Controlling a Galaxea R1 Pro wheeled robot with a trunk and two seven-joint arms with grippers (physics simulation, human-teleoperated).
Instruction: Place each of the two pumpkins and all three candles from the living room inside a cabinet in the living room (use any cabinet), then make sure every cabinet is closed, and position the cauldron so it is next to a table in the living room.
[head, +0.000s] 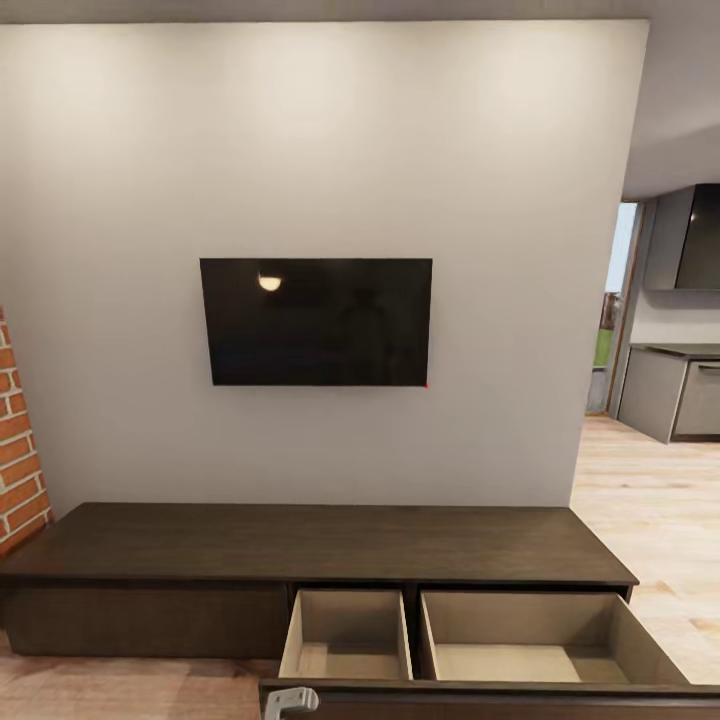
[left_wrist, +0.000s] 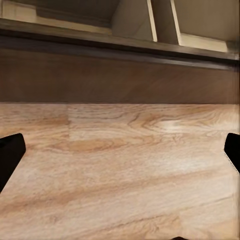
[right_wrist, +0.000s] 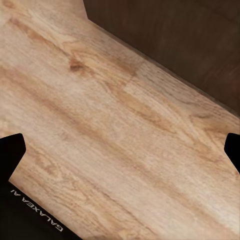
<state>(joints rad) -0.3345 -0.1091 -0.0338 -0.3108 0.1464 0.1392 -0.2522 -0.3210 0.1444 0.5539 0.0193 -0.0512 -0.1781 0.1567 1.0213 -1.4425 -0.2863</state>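
Note:
The cabinet (head: 320, 542), a long low dark-brown unit, stands against the white wall under a TV. A wide drawer is pulled out toward me, and its dark front (head: 520, 702) lies along the lower edge of the head view. Both pale tan compartments, left (head: 347, 640) and right (head: 545, 645), look empty. My left gripper (left_wrist: 120, 160) is open over the wood floor, facing the drawer front (left_wrist: 120, 75). My right gripper (right_wrist: 120, 150) is open too, above the floor beside a dark cabinet panel (right_wrist: 190, 45). The pumpkins, candles, cauldron and table are out of view.
A black TV (head: 316, 321) hangs on the wall. Red brick (head: 18, 450) shows at the left edge. To the right, the light plank floor (head: 650, 520) runs past the wall's end toward grey kitchen units (head: 675, 395). A grey part of my arm (head: 290, 702) pokes up by the drawer front.

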